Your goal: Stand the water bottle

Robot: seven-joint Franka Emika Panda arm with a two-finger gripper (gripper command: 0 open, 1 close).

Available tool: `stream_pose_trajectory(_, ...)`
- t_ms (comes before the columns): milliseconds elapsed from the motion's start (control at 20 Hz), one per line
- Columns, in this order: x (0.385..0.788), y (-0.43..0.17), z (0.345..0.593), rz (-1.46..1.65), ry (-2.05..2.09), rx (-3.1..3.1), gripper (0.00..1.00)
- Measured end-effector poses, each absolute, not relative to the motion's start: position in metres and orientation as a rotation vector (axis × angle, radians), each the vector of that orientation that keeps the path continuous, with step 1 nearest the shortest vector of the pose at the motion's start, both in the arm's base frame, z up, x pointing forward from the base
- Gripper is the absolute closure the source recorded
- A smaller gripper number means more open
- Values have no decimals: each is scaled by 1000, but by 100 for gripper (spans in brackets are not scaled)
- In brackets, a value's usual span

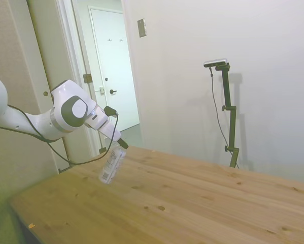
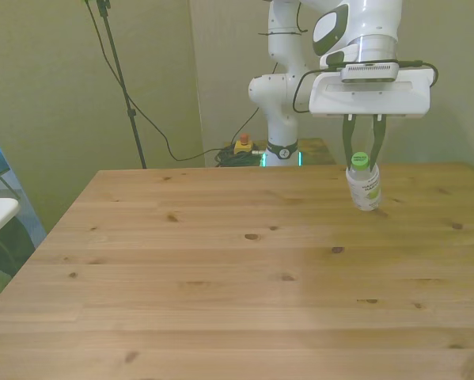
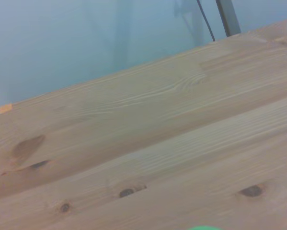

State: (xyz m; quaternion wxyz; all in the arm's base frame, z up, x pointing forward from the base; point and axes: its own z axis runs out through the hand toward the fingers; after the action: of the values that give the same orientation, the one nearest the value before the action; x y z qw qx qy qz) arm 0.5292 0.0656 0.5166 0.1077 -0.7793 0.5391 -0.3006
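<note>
**Claw gripping the tilted bottle by its neck**

The claw (image 2: 363,154) is closing narrowly around the water bottle (image 2: 365,187), its two dark fingers (image 2: 347,149) pinching just below the green cap (image 2: 361,159). The bottle is leaning in the side view (image 1: 112,163), cap end up in the grip and base down toward the desk (image 1: 192,203); whether the base is touching the wood, I cannot tell. In the wrist view only a sliver of green is showing above the desk's planks (image 3: 148,143).
</note>
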Motion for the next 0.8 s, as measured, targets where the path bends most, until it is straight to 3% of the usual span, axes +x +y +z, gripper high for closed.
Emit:
stream_pose_trajectory(550,549,-8,527,-1290,1564,-2170,100)
stream_pose_trajectory(800,572,-32,511,-1409,1602,-2125,100)
